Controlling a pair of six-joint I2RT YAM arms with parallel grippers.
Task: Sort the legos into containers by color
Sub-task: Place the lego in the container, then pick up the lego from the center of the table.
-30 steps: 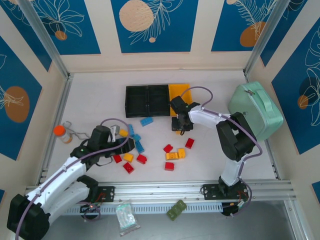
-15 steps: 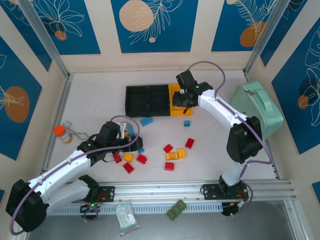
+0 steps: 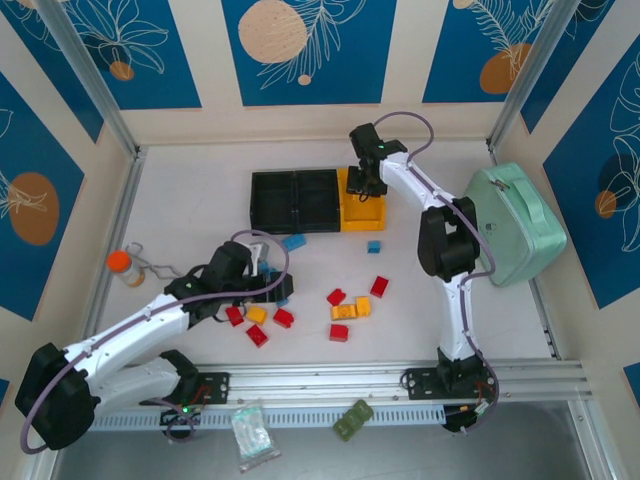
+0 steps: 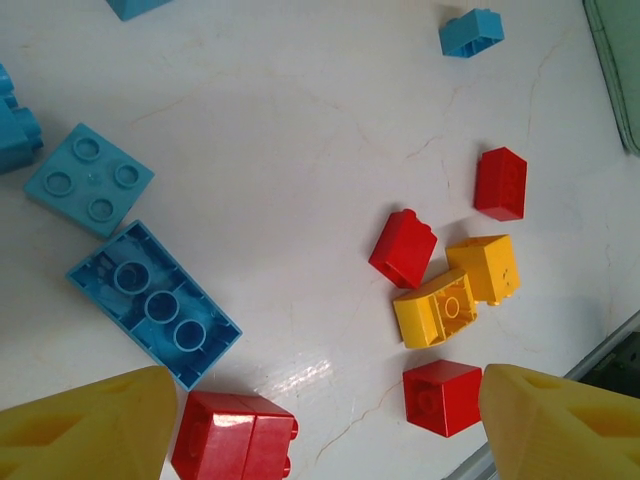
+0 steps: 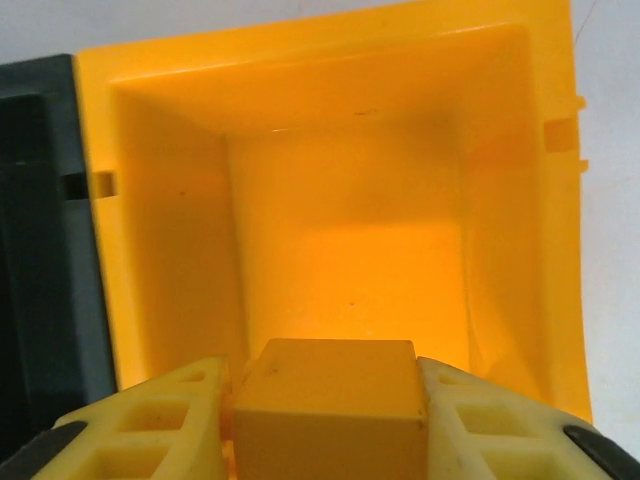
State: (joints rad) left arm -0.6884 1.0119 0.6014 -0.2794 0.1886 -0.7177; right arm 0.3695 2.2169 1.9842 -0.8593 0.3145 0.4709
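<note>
Legos (image 3: 339, 332) lay mostly unsorted across the bench (image 3: 200, 190). At the left, the left gripper (image 3: 270, 282) hung low over a cluster of blue bricks (image 3: 281, 296), its fingers (image 4: 90, 425) spread wide and holding nothing. Its wrist camera looked down on a long blue brick (image 4: 155, 315), a red brick (image 4: 235, 440) and a yellow pair (image 4: 437, 308). Further right, more red and yellow pieces sat scattered, with a small blue brick (image 3: 374, 246) alone near the bins. The two black bins (image 3: 296, 200) looked empty. Rightmost, the right gripper (image 3: 365, 185) hovered over the yellow bin (image 3: 362, 218), fingers clamped on a yellow brick (image 5: 325, 385) above what looked like a bare bin floor. By my reckoning the sort had barely begun: over a dozen bricks waited, and none was visibly binned.
</note>
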